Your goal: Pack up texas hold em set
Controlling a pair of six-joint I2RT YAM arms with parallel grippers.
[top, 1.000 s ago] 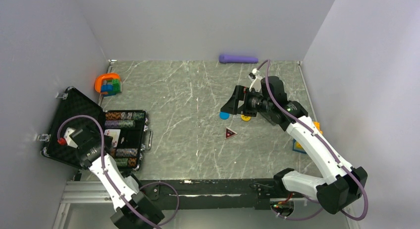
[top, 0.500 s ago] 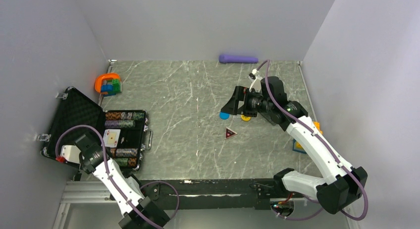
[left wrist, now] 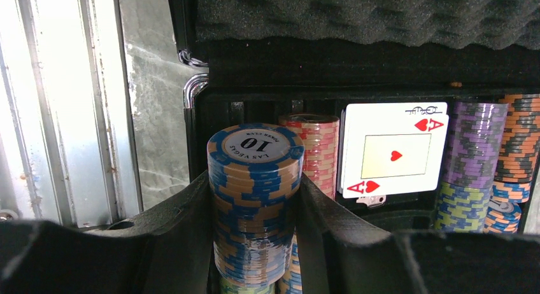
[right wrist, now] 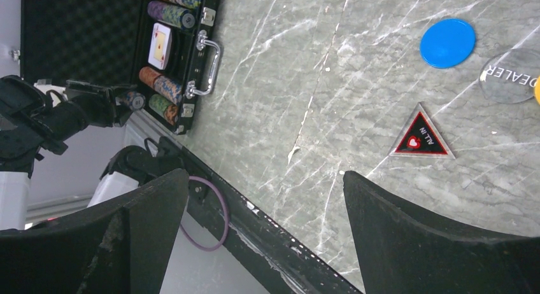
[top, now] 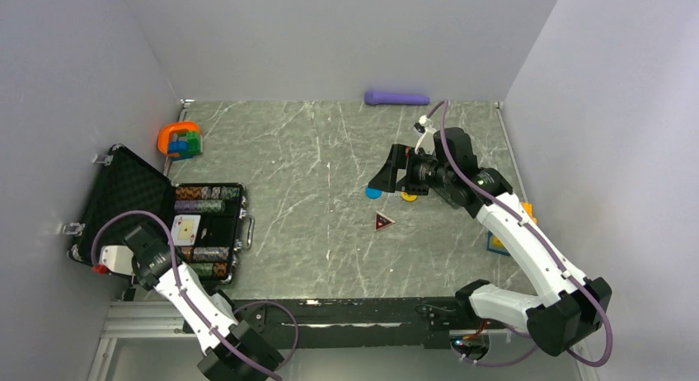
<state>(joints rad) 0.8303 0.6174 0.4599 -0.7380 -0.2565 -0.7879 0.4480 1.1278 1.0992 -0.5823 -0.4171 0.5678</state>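
The black latch case (top: 124, 187) lies open at the left, its foam lid (left wrist: 382, 14) up. Rows of striped chips and an ace-of-hearts card (left wrist: 393, 149) sit in its tray. My left gripper (left wrist: 255, 217) is shut on a blue-and-tan chip stack (left wrist: 255, 179), just in front of the tray's near end, beside a red stack (left wrist: 316, 147). My right gripper (right wrist: 266, 176) hangs open above the table, over the blue disc (right wrist: 447, 43). The dark red triangle (right wrist: 421, 138) and a clear dealer disc (right wrist: 509, 76) lie near it. A yellow disc (top: 409, 196) shows by the right gripper (top: 386, 171).
An orange ring toy (top: 181, 139) with coloured blocks sits at the back left. A purple cylinder (top: 396, 97) lies against the back wall. A blue and orange item (top: 497, 242) lies by the right wall, partly hidden by the arm. A metal rail (top: 148, 319) runs along the near edge.
My left wrist has drawn back toward the near left corner of the case, still holding the chip stack. The right arm has not moved.
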